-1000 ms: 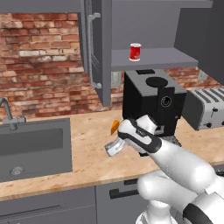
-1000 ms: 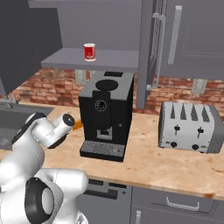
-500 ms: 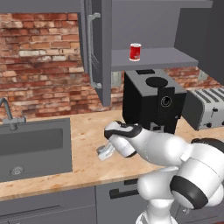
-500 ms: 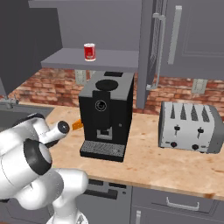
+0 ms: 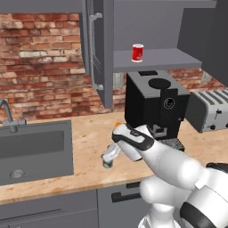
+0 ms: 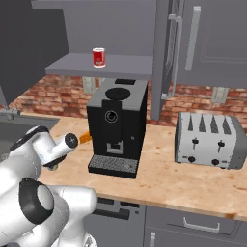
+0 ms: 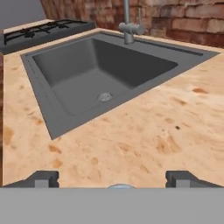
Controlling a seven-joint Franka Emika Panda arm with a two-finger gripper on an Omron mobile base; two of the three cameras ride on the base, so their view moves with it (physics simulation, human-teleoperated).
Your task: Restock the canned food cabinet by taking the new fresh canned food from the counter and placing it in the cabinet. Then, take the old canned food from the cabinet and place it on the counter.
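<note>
The red can [image 5: 137,52] [image 6: 99,57] stands on the grey shelf of the cabinet [image 5: 156,60] [image 6: 120,65], whose door [image 5: 100,49] hangs open. My gripper [image 5: 107,159] [image 7: 113,179] is low over the tan counter [image 5: 89,138] [image 7: 144,135], just right of the sink. It is open, its two fingertips [image 7: 43,178] set wide apart. A small pale greyish shape [image 5: 107,164], seemingly the old can, sits on the counter right under the gripper. Only a pale sliver of it [image 7: 120,187] shows between the tips.
The grey sink [image 5: 35,149] [image 7: 100,74] with its faucet [image 7: 129,26] lies left of the gripper. A black coffee machine [image 5: 153,104] [image 6: 118,125] and a toaster [image 5: 211,109] [image 6: 210,140] stand to the right. A small orange thing [image 6: 84,137] lies behind the arm.
The arm has swung its hand a little left and down towards the counter beside the sink. The red can and the cameras have not moved.
</note>
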